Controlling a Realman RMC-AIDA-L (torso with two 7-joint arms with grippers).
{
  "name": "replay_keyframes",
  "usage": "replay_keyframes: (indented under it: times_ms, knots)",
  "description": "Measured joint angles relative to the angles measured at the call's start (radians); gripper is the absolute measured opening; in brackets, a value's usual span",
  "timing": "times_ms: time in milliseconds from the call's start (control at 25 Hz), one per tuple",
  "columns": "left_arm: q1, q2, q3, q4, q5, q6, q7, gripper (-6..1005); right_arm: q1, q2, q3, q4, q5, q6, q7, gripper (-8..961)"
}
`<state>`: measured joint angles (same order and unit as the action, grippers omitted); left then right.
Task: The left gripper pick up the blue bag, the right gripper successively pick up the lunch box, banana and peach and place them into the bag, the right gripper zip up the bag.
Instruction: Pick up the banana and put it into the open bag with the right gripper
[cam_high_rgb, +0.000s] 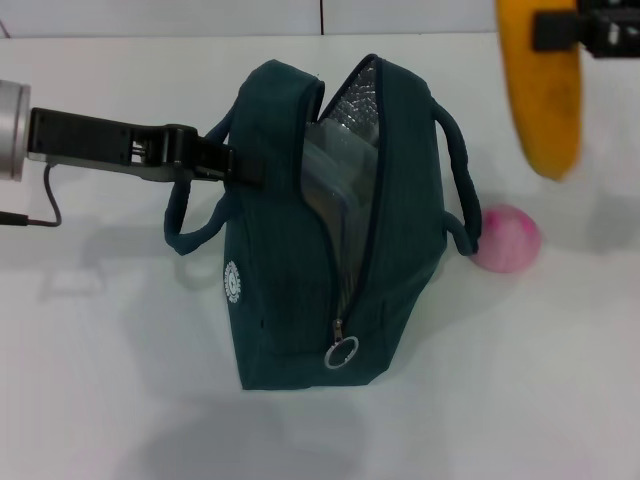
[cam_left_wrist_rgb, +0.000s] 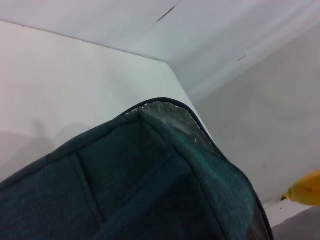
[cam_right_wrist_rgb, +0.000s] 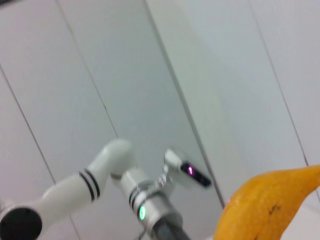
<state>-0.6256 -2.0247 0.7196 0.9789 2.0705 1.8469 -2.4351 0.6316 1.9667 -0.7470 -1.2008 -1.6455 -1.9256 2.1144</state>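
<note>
The blue bag (cam_high_rgb: 330, 230) stands on the white table, unzipped, its silver lining showing. The clear lunch box (cam_high_rgb: 335, 175) sits inside it. My left gripper (cam_high_rgb: 225, 160) is shut on the bag's left upper edge; the bag fills the lower part of the left wrist view (cam_left_wrist_rgb: 150, 190). My right gripper (cam_high_rgb: 565, 30) is at the top right, raised high, shut on the banana (cam_high_rgb: 545, 85), which hangs down right of the bag. The banana also shows in the right wrist view (cam_right_wrist_rgb: 270, 210) and the left wrist view (cam_left_wrist_rgb: 306, 190). The pink peach (cam_high_rgb: 505, 238) lies on the table just right of the bag.
The bag's zipper ring pull (cam_high_rgb: 341, 352) hangs at the near end. Two looped handles (cam_high_rgb: 455, 170) stick out on either side. The white table (cam_high_rgb: 120, 380) spreads around. Another white arm (cam_right_wrist_rgb: 75, 190) shows far off in the right wrist view.
</note>
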Motion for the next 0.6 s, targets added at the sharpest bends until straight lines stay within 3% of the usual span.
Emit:
replay_keyframes:
  times_ms: [80, 200, 400, 600]
  knots:
    - [-0.002, 0.000, 0.000, 0.000, 0.000, 0.000, -0.004, 50, 0.006, 0.033, -0.005, 0.029, 0.013, 0.029, -0.062, 452]
    - [-0.008, -0.001, 0.000, 0.000, 0.000, 0.000, -0.005, 50, 0.016, 0.054, -0.058, 0.101, 0.058, 0.077, -0.161, 454]
    - [-0.013, -0.002, 0.000, 0.000, -0.001, 0.000, -0.007, 50, 0.047, 0.051, -0.207, 0.309, 0.199, 0.174, -0.344, 458]
    - [-0.014, -0.003, 0.000, 0.000, -0.001, -0.001, -0.007, 50, 0.088, 0.057, -0.255, 0.508, 0.292, 0.195, -0.531, 462]
